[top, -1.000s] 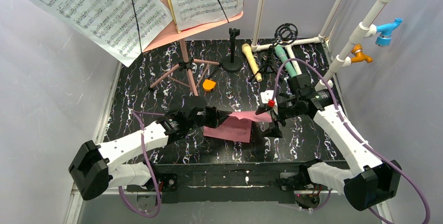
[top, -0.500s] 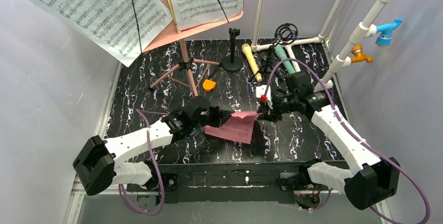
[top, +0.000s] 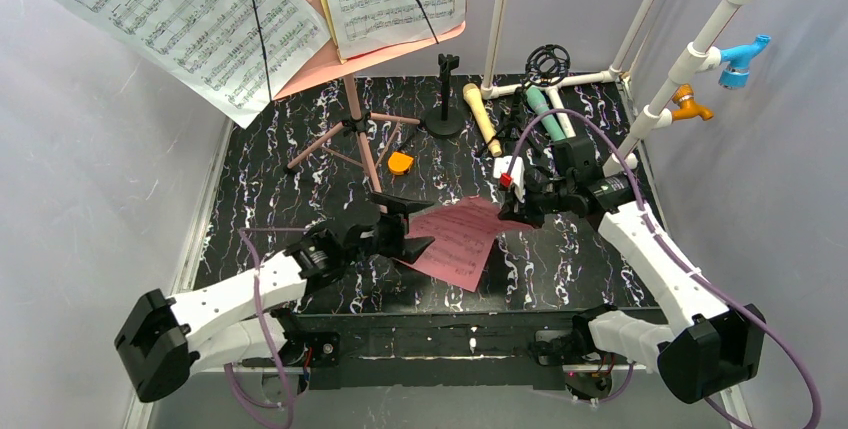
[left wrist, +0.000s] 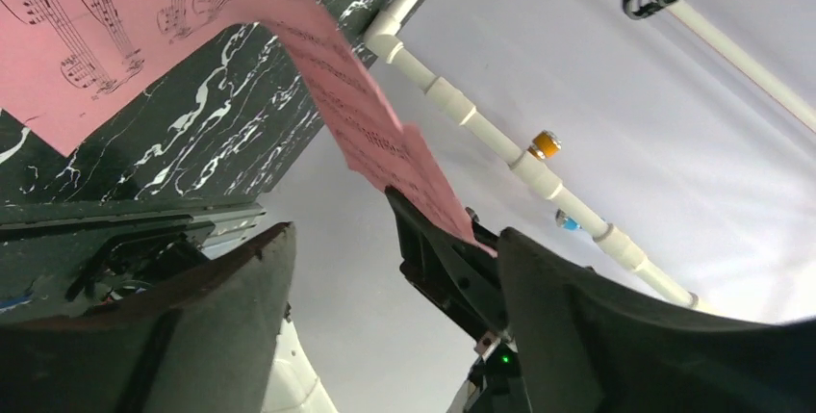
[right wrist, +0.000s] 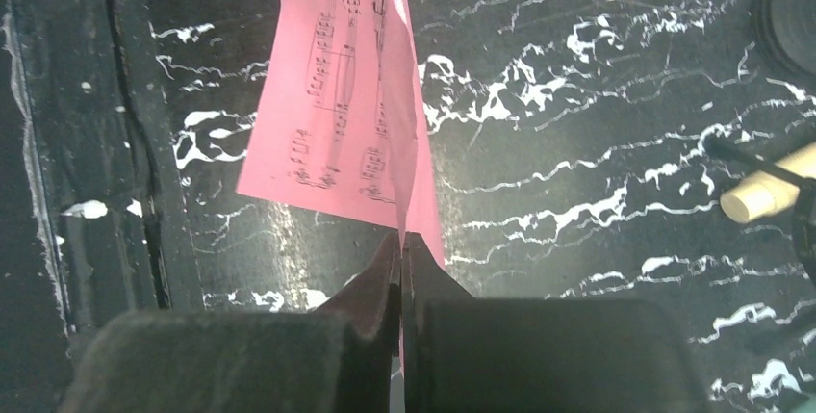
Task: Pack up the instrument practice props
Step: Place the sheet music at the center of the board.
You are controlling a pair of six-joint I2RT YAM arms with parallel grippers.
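Right hand (right wrist: 401,240) pinched shut on the pink music sheet (top: 455,241) — left hand (top: 418,228) gaping beside it.
The sheet, printed with staves, hangs by one corner over the middle of the marbled worktop (top: 280,179), sloping toward the near edge. A second ago the left hand clamped it, bunched, while the right stood open — now the sheet is spread out. Its gripped corner is hidden between the fingers, and I cannot tell whether its low edge touches the worktop.
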